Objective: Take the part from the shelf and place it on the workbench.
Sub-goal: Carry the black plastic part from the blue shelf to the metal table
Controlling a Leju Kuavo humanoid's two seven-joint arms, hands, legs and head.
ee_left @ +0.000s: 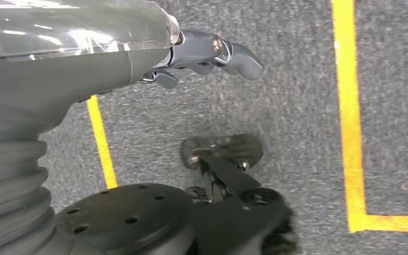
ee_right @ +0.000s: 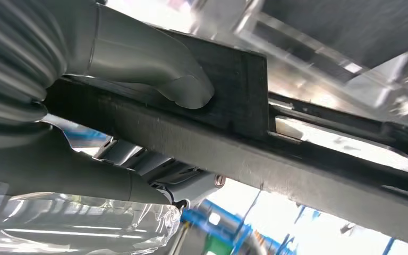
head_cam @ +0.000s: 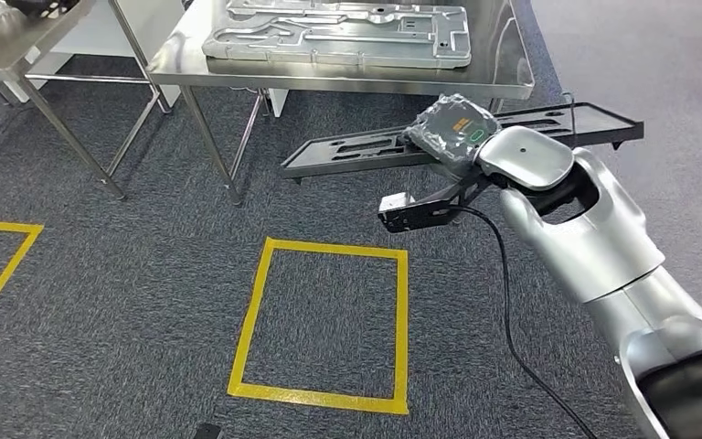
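The part [head_cam: 356, 151] is a long, flat black frame with cut-outs. My right hand [head_cam: 452, 128], wrapped in clear plastic, grips it near its middle and holds it level in the air, just in front of the steel workbench [head_cam: 329, 78] and below its top. Close up in the right wrist view, the grey thumb [ee_right: 180, 85] presses on one face of the part [ee_right: 255, 154], and the fingers [ee_right: 154, 183] curl under the other. My left hand [ee_left: 212, 53] hangs over the carpet, fingers loosely apart, holding nothing.
A large grey metal plate [head_cam: 338, 32] lies on the workbench top. A second steel table [head_cam: 0, 46] stands at the far left. Yellow tape [head_cam: 329, 320] marks a square on the grey carpet ahead. A black cable [head_cam: 505, 302] hangs from my right wrist.
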